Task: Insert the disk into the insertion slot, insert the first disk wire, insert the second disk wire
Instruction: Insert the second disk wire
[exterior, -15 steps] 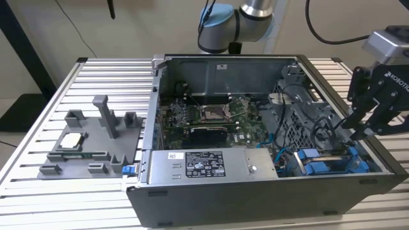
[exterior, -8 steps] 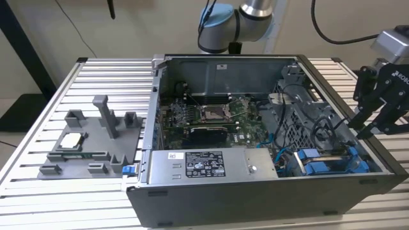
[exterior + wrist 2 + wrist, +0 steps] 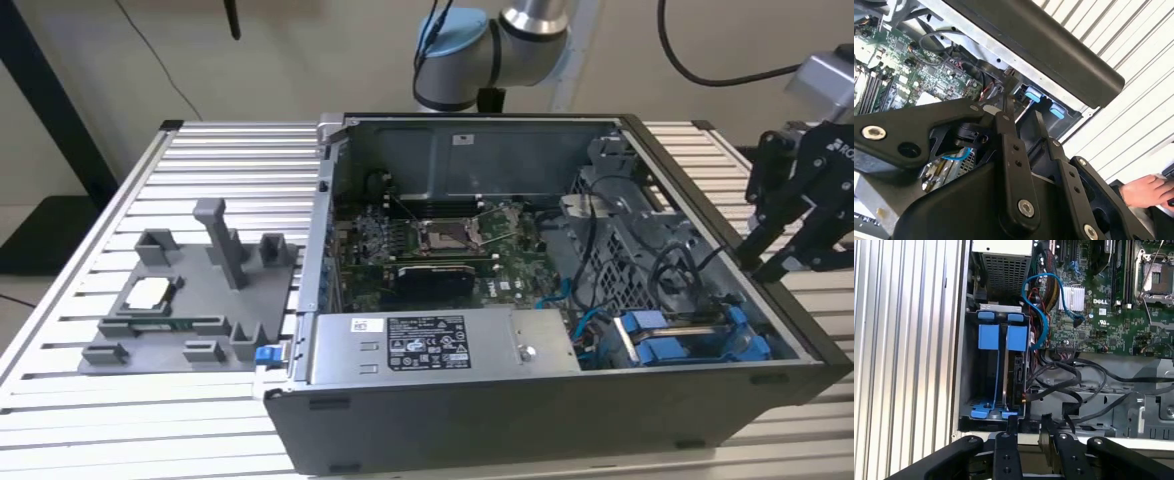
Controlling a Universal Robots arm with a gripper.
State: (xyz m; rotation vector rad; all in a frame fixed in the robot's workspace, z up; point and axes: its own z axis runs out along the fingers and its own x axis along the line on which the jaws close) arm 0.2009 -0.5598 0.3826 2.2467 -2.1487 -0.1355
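Observation:
My gripper (image 3: 771, 262) hangs over the right wall of the open computer case (image 3: 400, 425), just outside the drive bay. Its two black fingers (image 3: 1012, 426) stand apart, open, with nothing between them; the gripper (image 3: 1024, 119) points down at the bay. The bay (image 3: 966, 390) holds two bright blue carrier frames (image 3: 989, 336) side by side. The disk (image 3: 1017, 377) shows as a dark edge standing in the slot nearer the motherboard. A blue wire (image 3: 1033, 300) and black wires (image 3: 1059, 380) lie loose beside the bay, clear of the fingers.
The labelled silver power-supply box (image 3: 427, 342) sits at the case front. The motherboard (image 3: 441, 245) covers part of the case floor. A grey fixture tray (image 3: 187, 300) lies on the slatted table (image 3: 80, 420) at the exterior view's left. A person's hand (image 3: 1149, 192) rests nearby.

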